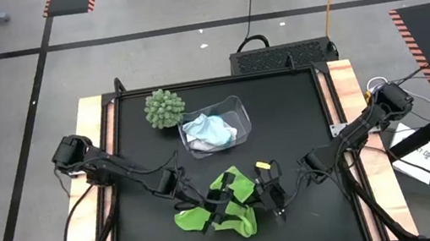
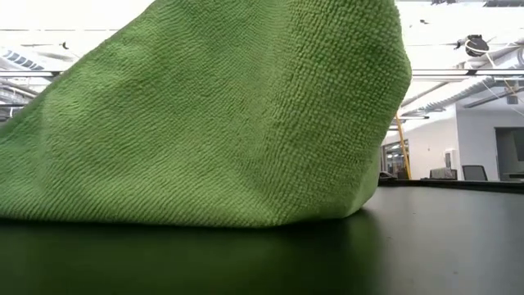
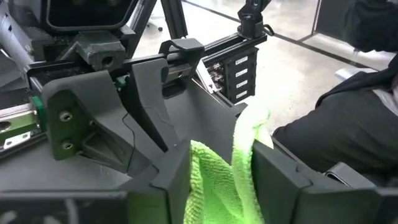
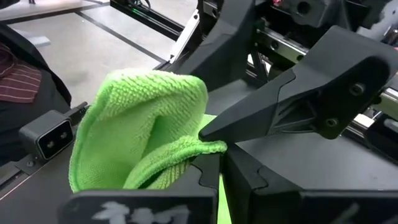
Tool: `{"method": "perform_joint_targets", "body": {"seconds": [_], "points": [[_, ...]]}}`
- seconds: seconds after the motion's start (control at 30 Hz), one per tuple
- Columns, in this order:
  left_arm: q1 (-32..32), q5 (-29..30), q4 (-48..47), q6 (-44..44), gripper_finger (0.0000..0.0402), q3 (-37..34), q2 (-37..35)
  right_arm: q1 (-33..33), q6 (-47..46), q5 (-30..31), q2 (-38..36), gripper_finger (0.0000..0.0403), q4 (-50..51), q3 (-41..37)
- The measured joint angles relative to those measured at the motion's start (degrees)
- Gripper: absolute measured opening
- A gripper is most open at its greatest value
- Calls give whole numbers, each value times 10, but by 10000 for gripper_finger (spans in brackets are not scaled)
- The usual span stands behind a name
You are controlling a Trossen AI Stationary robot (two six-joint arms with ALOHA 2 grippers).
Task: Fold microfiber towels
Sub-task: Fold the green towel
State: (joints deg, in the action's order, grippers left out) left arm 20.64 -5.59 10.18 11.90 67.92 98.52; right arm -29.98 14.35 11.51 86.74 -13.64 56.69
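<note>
I am working the lime green towel (image 1: 226,204), which lies bunched and half doubled at the near middle of the black table (image 1: 300,116), between my two arms. My right gripper (image 4: 217,163) is clamped shut on a folded edge of it, the cloth pinched between the fingers and looping up beside them. My left gripper (image 3: 221,171) sits at the towel's other side with its fingers parted and the green cloth lying loose between them, so I judge that side is being let go, not gripped. The white and light blue towels (image 1: 210,130) wait crumpled in the clear plastic bin (image 1: 237,104) at the far side, next to the spiky ball plant (image 1: 164,108). To do this fold well, I should keep the right pinch firm, lift the left fingers straight clear so they do not drag the layer back, and then lay the held edge squarely over the lower one, since the towel now looks rumpled and uneven.
</note>
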Motion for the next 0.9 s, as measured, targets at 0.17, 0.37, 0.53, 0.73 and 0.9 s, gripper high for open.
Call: {"method": "perform_joint_targets", "body": {"seconds": [0.17,0.37,0.53,0.73,0.9], "points": [[0,12,-13,-4,184,0,0,-2,-1,0,0,0,2,0],[1,22,-22,-10,191,0,-1,-6,9,0,0,0,-3,0],[-2,23,-28,-10,191,0,-1,-8,22,-6,0,0,7,8],[1,23,-34,-21,191,1,-1,-18,27,-4,1,0,10,17],[11,50,-39,-30,191,0,-1,-19,7,-5,1,0,18,18]]}}
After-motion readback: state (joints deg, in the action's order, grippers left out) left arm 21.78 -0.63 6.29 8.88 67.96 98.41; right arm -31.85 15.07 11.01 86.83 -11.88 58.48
